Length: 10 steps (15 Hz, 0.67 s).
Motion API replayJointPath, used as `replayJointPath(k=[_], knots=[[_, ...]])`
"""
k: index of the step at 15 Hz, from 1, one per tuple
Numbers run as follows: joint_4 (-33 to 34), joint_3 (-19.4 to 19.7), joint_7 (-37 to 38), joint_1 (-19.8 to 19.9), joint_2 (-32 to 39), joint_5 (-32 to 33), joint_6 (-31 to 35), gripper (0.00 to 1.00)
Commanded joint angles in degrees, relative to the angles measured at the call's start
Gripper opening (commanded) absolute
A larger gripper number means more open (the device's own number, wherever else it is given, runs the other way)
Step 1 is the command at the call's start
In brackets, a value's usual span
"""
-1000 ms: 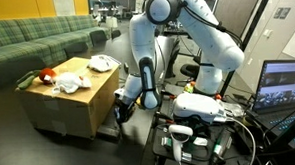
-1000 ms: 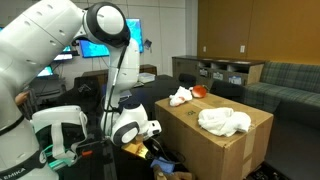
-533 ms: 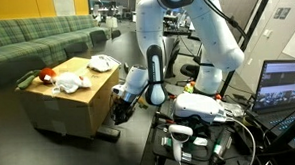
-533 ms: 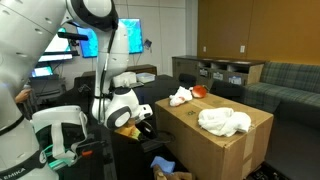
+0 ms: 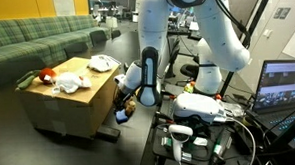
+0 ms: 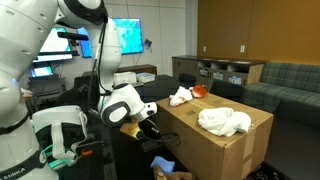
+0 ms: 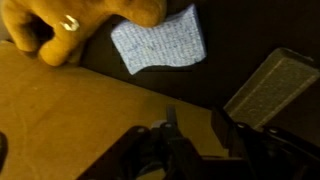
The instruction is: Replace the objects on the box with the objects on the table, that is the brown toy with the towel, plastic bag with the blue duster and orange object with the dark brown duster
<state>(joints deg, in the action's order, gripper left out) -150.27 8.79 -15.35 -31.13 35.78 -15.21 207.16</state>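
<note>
Tan box low before green sofa. On box top: orange object toward left side, white crumpled thing just beside it, second white bunch at far right corner, apart from both. Which one is cloth, which one plastic, cannot tell. White arm bends down along right side of box. Gripper low, near box side wall; jaws too small to judge. Lit laptop screen at right edge.
</note>
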Motion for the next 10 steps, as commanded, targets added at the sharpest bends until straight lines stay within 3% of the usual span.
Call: replayJointPath(k=[1,5,8,10], knots=[[0.1,7.9,0.3,-13.2,2.9,-14.4,-1.2,0.74],[0.8,13.6,2.2,-26.0,4.7,-27.7,-11.8,0.99],[2.8,18.6,5.5,-34.5,6.5,-34.1,-23.0,1.0],[4.6,21.8,9.3,-38.3,7.6,-34.6,-30.2,1.0]])
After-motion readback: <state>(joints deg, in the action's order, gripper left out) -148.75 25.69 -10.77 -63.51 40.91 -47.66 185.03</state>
